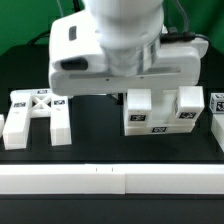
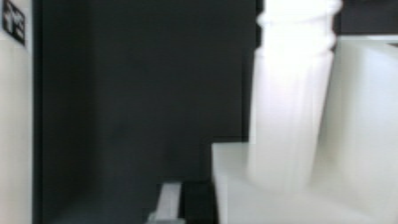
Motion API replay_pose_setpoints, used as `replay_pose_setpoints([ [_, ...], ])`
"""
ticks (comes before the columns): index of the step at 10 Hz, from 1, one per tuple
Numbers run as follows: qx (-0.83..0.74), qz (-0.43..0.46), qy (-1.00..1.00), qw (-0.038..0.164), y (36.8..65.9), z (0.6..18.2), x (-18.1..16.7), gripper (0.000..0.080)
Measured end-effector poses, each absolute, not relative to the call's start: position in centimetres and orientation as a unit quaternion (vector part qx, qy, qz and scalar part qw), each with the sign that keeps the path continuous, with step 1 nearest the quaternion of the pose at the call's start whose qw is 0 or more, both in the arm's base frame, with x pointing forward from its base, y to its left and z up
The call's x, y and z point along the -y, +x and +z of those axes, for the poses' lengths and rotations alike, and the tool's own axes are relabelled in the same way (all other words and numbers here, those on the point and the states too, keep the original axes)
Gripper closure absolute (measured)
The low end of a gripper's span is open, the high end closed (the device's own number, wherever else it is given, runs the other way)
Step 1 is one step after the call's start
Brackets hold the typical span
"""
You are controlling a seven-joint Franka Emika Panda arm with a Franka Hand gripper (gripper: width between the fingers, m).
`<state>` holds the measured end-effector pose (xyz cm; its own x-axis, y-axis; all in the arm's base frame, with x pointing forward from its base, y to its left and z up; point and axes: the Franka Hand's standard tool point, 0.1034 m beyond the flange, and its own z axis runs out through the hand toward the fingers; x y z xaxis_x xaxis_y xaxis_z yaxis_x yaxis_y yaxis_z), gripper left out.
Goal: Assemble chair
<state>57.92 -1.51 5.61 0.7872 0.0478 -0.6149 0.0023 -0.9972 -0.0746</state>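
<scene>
Chair is in loose pieces, not yet joined up. Seat block (image 1: 160, 120) is held tilted at 3 o'clock, off the tabletop (image 1: 100, 140), with two uprights (image 1: 137, 100) standing on it, one at each end. H-piece (image 1: 35, 118) lies flat at 9 o'clock, well apart from the block, tags up. My guess is it's parked there so the tags read and it's clear of the work zone. Another tagged part (image 1: 217, 104) is at the far 3 o'clock edge, cut off by the frame. White bar (image 1: 110, 180) runs across at 6 o'clock. It's probably a stop to square parts against, but that's my judgement only.

Arm (image 1: 110, 40) hangs low at 12 o'clock, over the block's 9 o'clock end. From here the pincer is hidden under the wrist housing.

In the wrist view, a white gripper finger reaches down to what looks like the seat block, close to the camera and blurred. Can't tell if there's contact, or whether the jaws are gripping anything. Risk: a sideways nudge tips a leg that isn't seated.
</scene>
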Motion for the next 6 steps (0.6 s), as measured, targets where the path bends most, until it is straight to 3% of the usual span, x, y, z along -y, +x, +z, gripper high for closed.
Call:
replay_pose_setpoints([
  [2, 0.017, 0.408, -0.912, 0.032, 56.86, 5.11, 1.74, 0.0764],
  [6, 0.015, 0.423, -0.906, 0.031, 56.93, 4.78, 2.03, 0.0764],
])
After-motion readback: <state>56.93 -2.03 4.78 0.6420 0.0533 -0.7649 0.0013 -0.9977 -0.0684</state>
